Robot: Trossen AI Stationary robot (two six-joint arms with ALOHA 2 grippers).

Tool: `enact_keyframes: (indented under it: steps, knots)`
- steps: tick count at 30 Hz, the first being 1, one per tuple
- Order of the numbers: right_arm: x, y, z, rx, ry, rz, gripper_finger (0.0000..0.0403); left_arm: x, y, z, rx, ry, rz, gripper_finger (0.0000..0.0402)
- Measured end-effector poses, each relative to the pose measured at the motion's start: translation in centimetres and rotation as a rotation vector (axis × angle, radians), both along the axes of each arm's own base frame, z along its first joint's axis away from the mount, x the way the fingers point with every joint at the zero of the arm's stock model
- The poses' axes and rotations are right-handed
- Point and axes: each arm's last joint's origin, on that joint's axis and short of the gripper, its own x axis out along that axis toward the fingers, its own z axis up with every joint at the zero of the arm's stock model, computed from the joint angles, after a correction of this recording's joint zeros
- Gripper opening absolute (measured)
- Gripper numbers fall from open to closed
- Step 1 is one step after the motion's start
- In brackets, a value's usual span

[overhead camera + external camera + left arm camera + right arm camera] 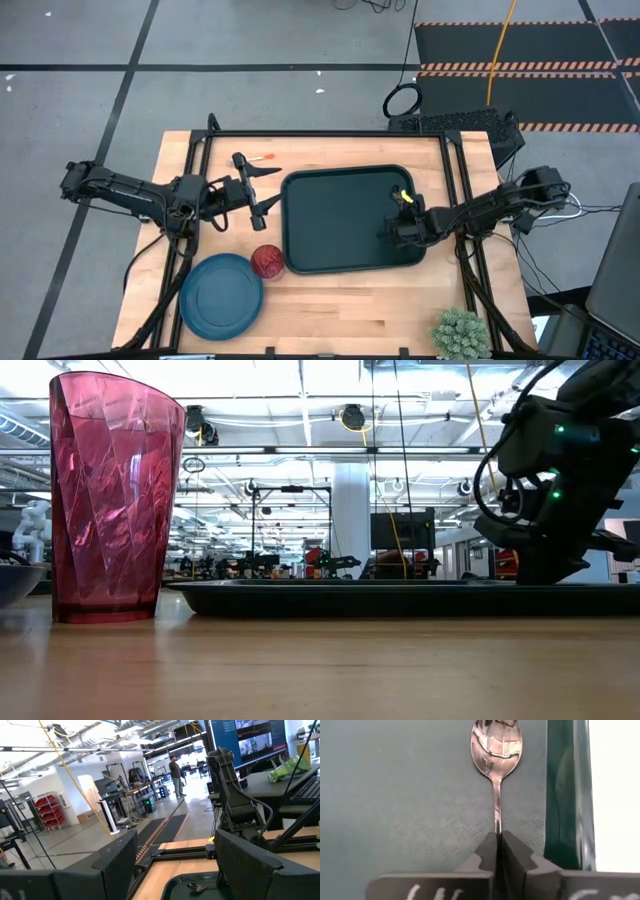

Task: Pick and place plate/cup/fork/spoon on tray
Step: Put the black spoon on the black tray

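Dark green-black, the tray [340, 215] fills the middle of the wooden table [330, 310] as I watch from my remote station. My right gripper [392, 232] sits low over the tray's right side, its fingers [512, 852] pressed together and pinching the thin handle of the silver spoon [496, 755], whose oval bowl lies against the tray floor just beside the raised lip. My left gripper [258, 190] hovers beside the tray's left edge with its fingers [247, 166] spread wide and nothing between them. The fork [262, 158], orange handle showing, lies on the bare wood just beyond that gripper, off the tray. The red cup [267, 261] stands upright on the table at the tray's near-left corner, touching or nearly touching the blue plate [221, 291], which rests flat on the wood to its left. In the low view the cup [112, 500] rises tall in the foreground, the tray's [400, 598] lip stretching behind it. A small green plant [460, 334] sits at the table's near-right corner.
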Motion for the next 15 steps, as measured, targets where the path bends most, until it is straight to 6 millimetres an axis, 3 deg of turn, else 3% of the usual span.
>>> enact_keyframes:
  steps: [8, 15]
  knots:
    - [0.03, 0.03, 0.1, 0.01, -0.012, 0.005, 0.0015, 0.0, 0.0, -0.01, 0.0, 0.003, 0.0, 0.0269]
    - [0.2, 0.09, 0.11, 0.023, -0.028, 0.007, 0.0085, 0.01, 0.0, -0.04, 0.001, 0.006, 0.001, 0.0269]
